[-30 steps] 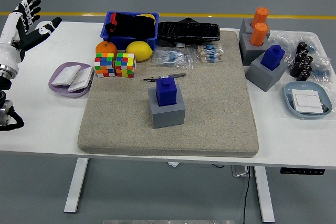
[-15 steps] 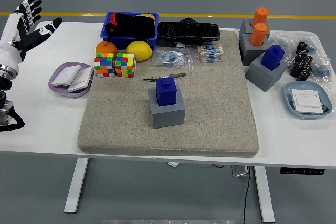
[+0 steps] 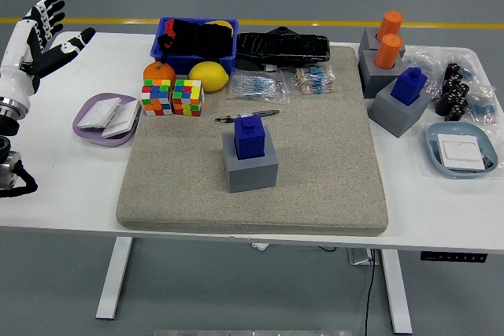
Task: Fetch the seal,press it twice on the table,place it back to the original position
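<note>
White table (image 3: 71,186) holds a tan mat (image 3: 315,171). On the mat's middle sits a grey holder (image 3: 252,171) with the blue seal (image 3: 250,136) standing upright in it. Far to the seal's left, the left hand (image 3: 41,33) is raised, fingers spread, holding nothing. It must reach rightward.

Blue block-shaped seal (image 3: 251,136), upright in grey holder (image 3: 251,169), mid beige mat (image 3: 315,155)

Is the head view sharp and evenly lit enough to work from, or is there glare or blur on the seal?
Head view: sharp throughout, even soft light; the blue seal in its grey holder shows clean edges and no glare; shadows on the mat are faint; the left hand at the frame edge is also unblurred.
</note>
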